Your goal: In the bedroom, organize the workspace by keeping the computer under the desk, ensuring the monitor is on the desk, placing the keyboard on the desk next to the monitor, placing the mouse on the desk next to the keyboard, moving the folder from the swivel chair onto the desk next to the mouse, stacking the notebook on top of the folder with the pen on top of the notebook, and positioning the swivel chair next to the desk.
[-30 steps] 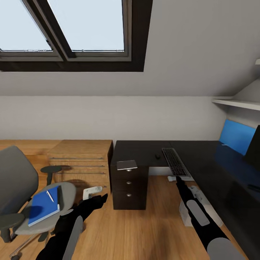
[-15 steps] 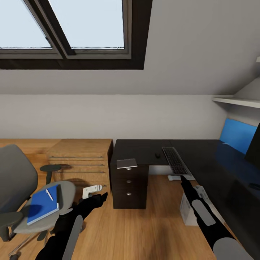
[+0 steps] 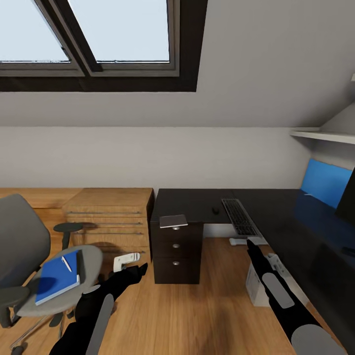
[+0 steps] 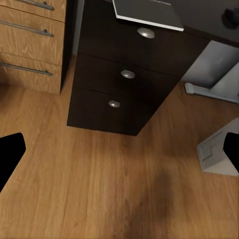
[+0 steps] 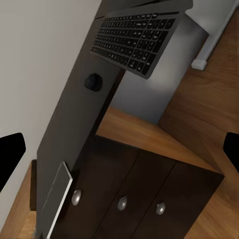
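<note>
A grey swivel chair [image 3: 22, 246] stands at the left with a blue folder [image 3: 56, 278] on its seat and a white pen [image 3: 66, 264] lying on the folder. The dark desk [image 3: 192, 202] carries a keyboard [image 3: 239, 218], a black mouse [image 3: 215, 211] and a flat grey notebook [image 3: 173, 221] at its near corner. The monitor [image 3: 347, 199] shows at the right edge. A white computer [image 3: 257, 286] stands on the floor under the desk. My left gripper [image 3: 142, 268] hangs open over the floor before the drawers. My right gripper [image 3: 250, 243] is open, below the keyboard's near end.
A light wooden drawer chest [image 3: 111, 214] stands left of the desk's dark drawer unit [image 3: 176, 256]. No object lies on the floor between them. A blue panel [image 3: 323, 183] leans at the back right under a white shelf [image 3: 323, 137].
The whole picture has shifted slightly, so the camera has moved. My right arm sits a little further right than a second ago. Both grippers stay open.
</note>
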Tool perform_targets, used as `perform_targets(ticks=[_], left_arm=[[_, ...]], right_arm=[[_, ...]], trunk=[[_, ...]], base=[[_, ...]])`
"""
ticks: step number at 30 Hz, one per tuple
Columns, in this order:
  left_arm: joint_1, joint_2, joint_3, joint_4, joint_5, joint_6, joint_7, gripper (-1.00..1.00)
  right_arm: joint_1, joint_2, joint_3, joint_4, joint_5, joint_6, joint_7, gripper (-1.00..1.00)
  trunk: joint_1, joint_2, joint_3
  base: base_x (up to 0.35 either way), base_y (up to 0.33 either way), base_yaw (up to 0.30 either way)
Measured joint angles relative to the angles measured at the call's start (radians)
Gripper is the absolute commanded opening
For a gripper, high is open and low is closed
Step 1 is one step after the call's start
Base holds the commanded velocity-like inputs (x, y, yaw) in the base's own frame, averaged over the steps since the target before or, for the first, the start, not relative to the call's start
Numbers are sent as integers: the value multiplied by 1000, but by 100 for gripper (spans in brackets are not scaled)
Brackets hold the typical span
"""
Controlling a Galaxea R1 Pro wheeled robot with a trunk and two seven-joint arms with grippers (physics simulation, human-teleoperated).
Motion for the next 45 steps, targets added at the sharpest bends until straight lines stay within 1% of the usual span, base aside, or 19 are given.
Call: perform_targets(ticks=[7, 11, 13, 15, 17, 18, 19, 20, 21, 22, 23, 25, 28, 30, 32, 37, 45], left_arm=[[0, 0, -1, 17, 0, -1, 0, 100], [0, -1, -1, 19, 0, -1, 0, 100], [0, -1, -1, 19, 0, -1, 0, 100], [0, -1, -1, 20, 0, -1, 0, 100], [0, -2, -1, 20, 0, -1, 0, 100], [0, -2, -1, 20, 0, -1, 0, 100], [0, -2, -1, 20, 0, -1, 0, 100], [0, -2, -1, 20, 0, -1, 0, 100], [0, -2, -1, 20, 0, -1, 0, 100], [0, -2, -1, 20, 0, -1, 0, 100], [0, -2, -1, 20, 0, -1, 0, 100], [0, -2, -1, 20, 0, -1, 0, 100], [0, -2, -2, 20, 0, -1, 0, 100], [0, -2, -2, 20, 0, -1, 0, 100], [0, -3, -3, 20, 0, -1, 0, 100], [0, -3, -3, 24, -1, -1, 0, 100], [0, -4, -14, 26, 0, -1, 0, 100]], right_arm=[[0, 1, 1, 7, 3, -5, -1, 100], [0, -4, -5, 60, 0, -3, 3, 100], [0, -6, -19, 96, -3, 0, 14, 100], [0, -7, -52, 119, -5, 4, 44, 100], [0, -8, -74, 127, -6, 11, 64, 100], [0, -11, -96, 135, -7, 28, 86, 100], [0, -12, -108, 140, -7, 41, 97, 100], [0, -17, -131, 149, -8, 74, 121, 100], [0, -19, -143, 154, -8, 93, 135, 100], [0, -23, -168, 165, -9, 130, 164, 100], [0, -24, -182, 170, -10, 148, 178, 100], [0, -28, -240, 183, -11, 209, 220, 100], [0, -36, -284, 189, -12, 247, 240, 100], [0, -45, -300, 191, -12, 269, 247, 100], [0, -52, -309, 193, -13, 287, 252, 100], [0, -58, -318, 195, -15, 304, 256, 100], [0, -59, -320, 195, -28, 295, 257, 100]], trunk=[[27, -49, -22], [42, -77, -35], [50, -91, -41], [58, -105, -47], [65, -119, -53], [69, -126, -56], [73, -133, -60], [77, -140, -63], [81, -147, -66], [84, -154, -69], [88, -161, -72], [96, -175, -78], [107, -196, -88], [115, -210, -94], [123, -224, -100], [142, -259, -116], [173, -315, -141]], base=[[0, 0, 0], [0, 0, 0], [0, 0, 0], [0, 0, 0], [0, 0, 0], [0, 0, 0], [0, 0, 0], [0, 0, 0], [0, 0, 0], [0, 0, 0], [0, 0, 0], [0, 0, 0], [0, 0, 0], [0, 0, 0], [0, 0, 0], [0, 0, 0], [0, 0, 0]])
